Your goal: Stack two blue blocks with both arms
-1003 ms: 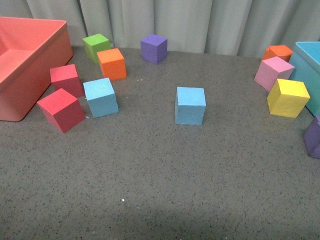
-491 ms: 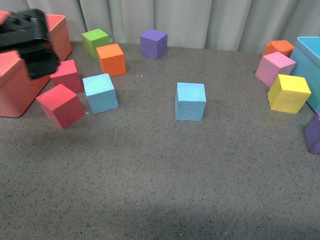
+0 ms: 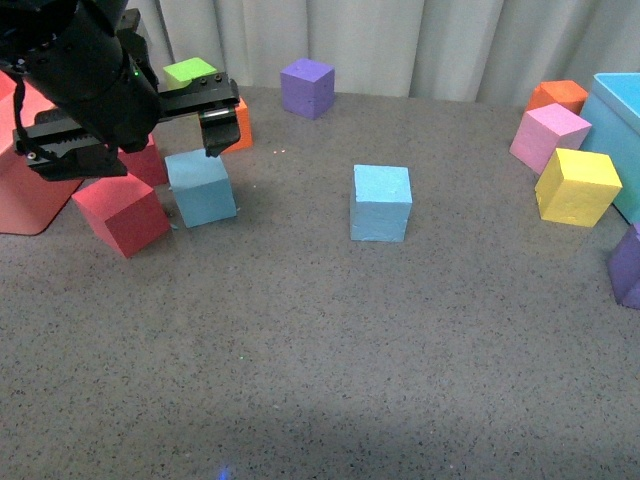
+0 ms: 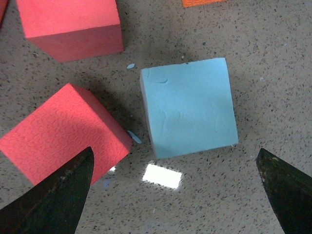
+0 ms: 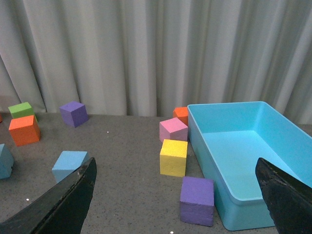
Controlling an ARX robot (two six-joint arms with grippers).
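Note:
Two blue blocks lie apart on the grey table: the left blue block (image 3: 200, 187) and the middle blue block (image 3: 381, 203). My left arm (image 3: 85, 75) reaches in from the upper left. Its left gripper (image 3: 178, 148) hovers open just above the left block. In the left wrist view this blue block (image 4: 187, 109) lies a little ahead of the open left gripper (image 4: 175, 195), and nothing is between the fingers. The right gripper (image 5: 175, 195) is open and empty, high above the table, far from the middle blue block (image 5: 70, 165). It does not show in the front view.
Two red cubes (image 3: 125, 215) (image 3: 150, 165) crowd the left blue block, with orange (image 3: 238, 125) and green (image 3: 190, 70) cubes behind. A salmon bin (image 3: 20, 200) stands at far left, a teal bin (image 3: 620, 120) at far right beside yellow (image 3: 577, 187), pink (image 3: 547, 137) and purple (image 3: 628, 268) cubes.
My left arm has swung in from the far left and now hangs over the left blue block. No block has moved.

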